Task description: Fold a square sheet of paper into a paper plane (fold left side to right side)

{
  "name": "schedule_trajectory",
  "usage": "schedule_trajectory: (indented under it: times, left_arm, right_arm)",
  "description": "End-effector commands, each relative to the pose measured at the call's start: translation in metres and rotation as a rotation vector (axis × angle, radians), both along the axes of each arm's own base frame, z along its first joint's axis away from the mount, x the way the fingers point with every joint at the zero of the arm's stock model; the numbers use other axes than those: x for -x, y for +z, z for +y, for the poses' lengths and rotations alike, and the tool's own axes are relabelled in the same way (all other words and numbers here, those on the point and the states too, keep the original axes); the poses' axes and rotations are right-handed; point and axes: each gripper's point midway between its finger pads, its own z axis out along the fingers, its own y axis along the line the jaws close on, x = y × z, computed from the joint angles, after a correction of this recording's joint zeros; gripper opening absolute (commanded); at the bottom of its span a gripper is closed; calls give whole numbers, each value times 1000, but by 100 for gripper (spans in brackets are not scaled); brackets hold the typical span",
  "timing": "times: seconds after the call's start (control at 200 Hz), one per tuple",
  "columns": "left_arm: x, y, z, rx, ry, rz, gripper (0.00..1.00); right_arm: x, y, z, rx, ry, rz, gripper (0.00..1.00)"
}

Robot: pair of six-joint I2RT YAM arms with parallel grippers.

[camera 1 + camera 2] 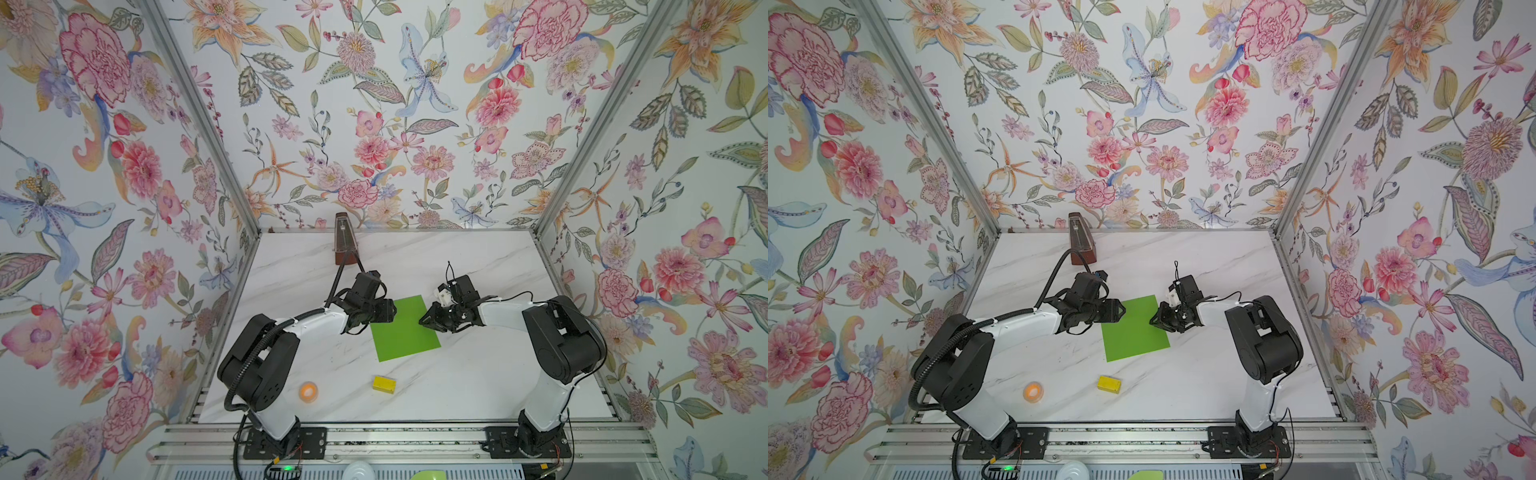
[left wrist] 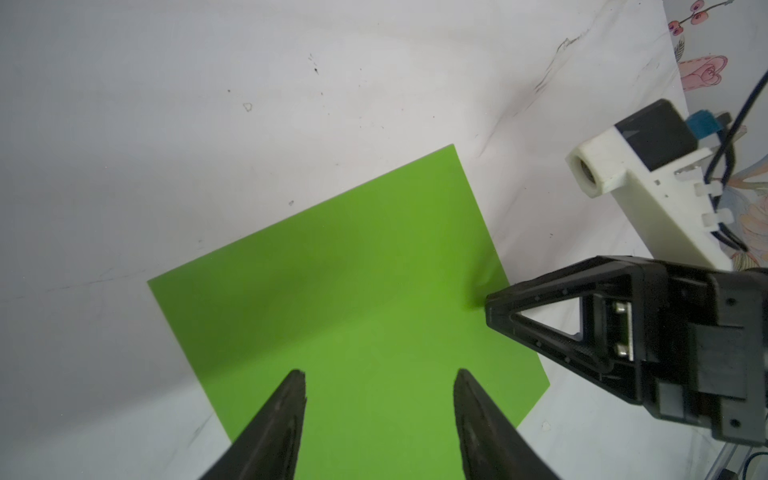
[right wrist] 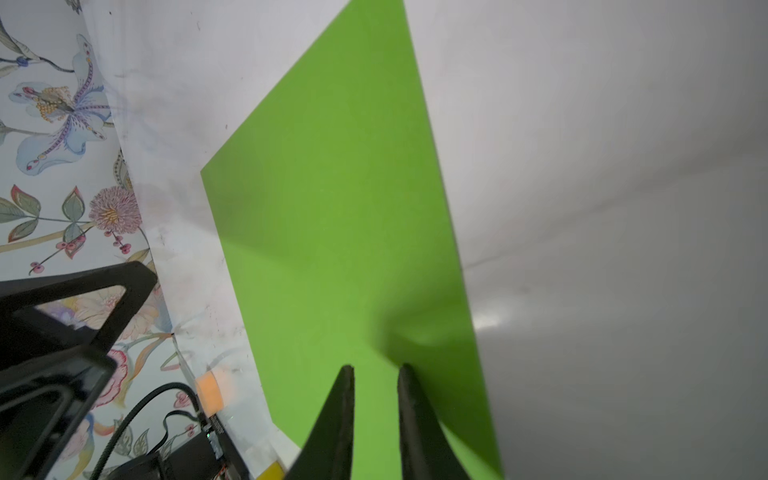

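Note:
The square sheet of paper (image 1: 405,328) (image 1: 1134,328) is lime green and lies flat and unfolded on the white marble table, slightly turned. My left gripper (image 1: 391,311) (image 2: 380,374) hovers over the sheet's left edge, jaws wide apart, nothing between them. My right gripper (image 1: 423,322) (image 3: 376,368) has its tips down at the sheet's right edge, jaws only a narrow gap apart with green showing between them. The paper (image 3: 345,208) lies flat just ahead of the right fingertips. In the left wrist view, the right gripper (image 2: 488,307) touches the paper (image 2: 345,299) at its edge. No paper plane shows.
A small yellow block (image 1: 384,384) lies near the front, below the sheet. An orange tape roll (image 1: 308,392) sits at the front left by the left arm's base. A brown metronome (image 1: 344,239) stands at the back wall. Floral walls close three sides.

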Motion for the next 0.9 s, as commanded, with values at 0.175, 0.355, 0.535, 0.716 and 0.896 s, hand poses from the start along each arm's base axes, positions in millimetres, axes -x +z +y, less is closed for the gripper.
schedule_trajectory:
  times: [0.175,0.355,0.535,0.716,0.896]
  left_arm:
    - [8,-6,-2,25,-11,58,48]
    - [14,-12,-7,19,-29,94,39]
    - [22,-22,-9,-9,-43,136,17]
    - [28,-30,-12,-27,-55,157,1]
    - [28,-36,-13,-40,-57,168,0]
  right_arm:
    - [26,-24,-48,136,-146,57,21]
    - [29,-18,-51,122,-205,50,21]
    - [36,-18,-46,83,-252,56,21]
    - [35,-10,-45,74,-265,40,22]
    - [24,15,-36,24,-240,-18,26]
